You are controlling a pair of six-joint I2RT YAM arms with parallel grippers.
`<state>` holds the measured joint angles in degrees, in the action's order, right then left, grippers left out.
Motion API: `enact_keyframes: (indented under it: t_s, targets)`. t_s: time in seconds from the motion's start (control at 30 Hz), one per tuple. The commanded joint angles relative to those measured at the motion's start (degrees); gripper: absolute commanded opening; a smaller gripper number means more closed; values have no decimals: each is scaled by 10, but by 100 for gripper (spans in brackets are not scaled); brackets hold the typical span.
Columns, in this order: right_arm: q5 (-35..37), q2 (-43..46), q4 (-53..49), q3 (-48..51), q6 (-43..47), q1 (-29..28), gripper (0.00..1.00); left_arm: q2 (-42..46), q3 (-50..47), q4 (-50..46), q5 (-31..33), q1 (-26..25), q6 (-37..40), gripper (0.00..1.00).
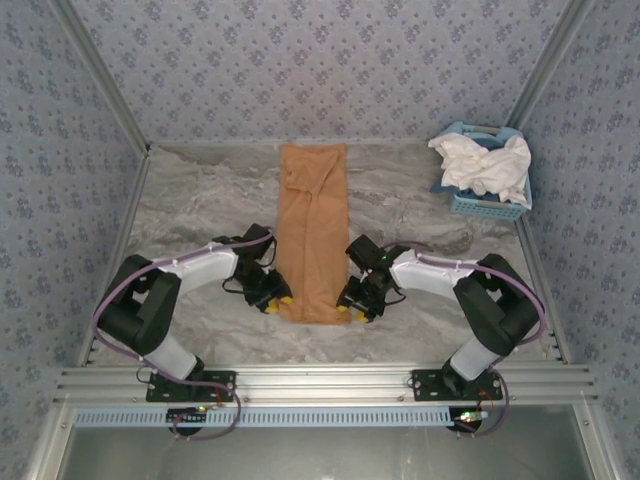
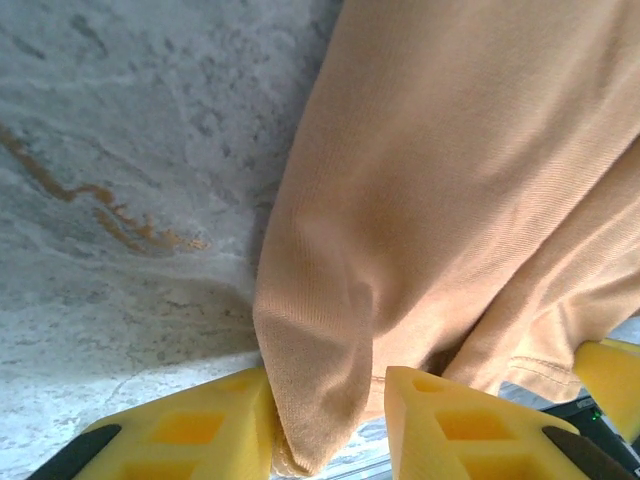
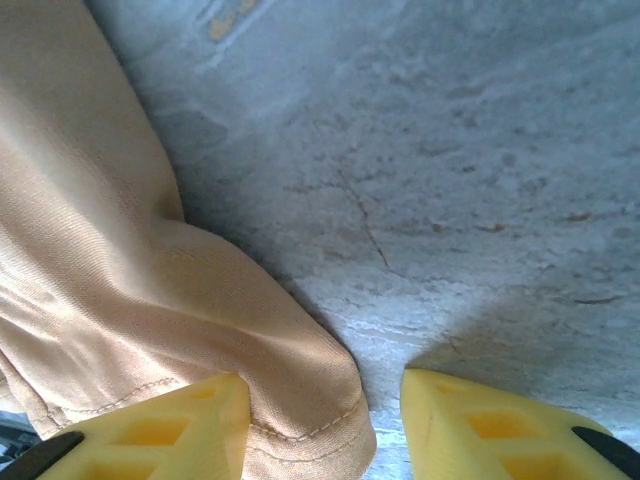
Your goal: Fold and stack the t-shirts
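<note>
Down the middle of the marble-patterned table (image 1: 200, 200) lies the tan-orange shirt (image 1: 313, 235), folded into a long, narrow strip that runs from the far side toward the arms. Its chest print cannot be seen. Both pincers sit at the strip's near end, one at each corner.

At the near left corner, the left gripper (image 1: 277, 303) has its yellow fingers (image 2: 200, 430) on either side of the cloth. In the left wrist view the jaws stand narrow. The folded corner fills most of the space between them and rests against one finger, and a thin gap shows beside the other finger, so the cloth is not clamped.

At the near right corner, the right gripper (image 1: 350, 312) stands wider. In the right wrist view the hemmed corner of the shirt lies against one finger (image 3: 150, 430). Bare table shows between the cloth and the other finger, so nothing is gripped there either.

At the far right of the table, well apart from the arms, the white shirt (image 1: 485, 165) is heaped in a crumpled pile in the light blue basket (image 1: 488, 207).
</note>
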<state>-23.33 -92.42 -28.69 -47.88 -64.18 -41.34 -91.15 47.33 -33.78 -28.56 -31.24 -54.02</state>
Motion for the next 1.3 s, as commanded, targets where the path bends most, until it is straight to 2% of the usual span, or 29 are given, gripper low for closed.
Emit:
enact_keyframes:
  t_s: [0.0,0.13,0.33,0.57,0.67,0.77,0.9,1.13,1.27]
  targets:
    - [-13,-32,39,-10,-32,-16,44,-16,7,-14,-9,0,23,31]
    - [-23,-44,51,-25,-44,-19,43,-13,5,-22,-18,0,29,29]
    - [-29,-35,29,-34,-54,-22,46,-1,-2,-44,-24,-1,41,29]
    - [-42,-51,8,-53,-50,-32,46,-14,-1,-35,-35,0,48,18]
    - [-47,-63,7,-57,-54,-35,44,-19,1,-27,-36,-1,45,14]
    - [-47,-67,12,-56,-64,-36,39,-19,5,-26,-36,-1,45,8]
    - [-40,-67,-1,-59,-62,-33,29,-16,9,-31,-36,0,47,5]
    - [-6,-47,-32,-77,-27,-33,0,1,2,-48,-41,-1,63,0]
    - [-2,-24,-74,-86,16,-35,0,21,-14,-78,-55,0,83,0]
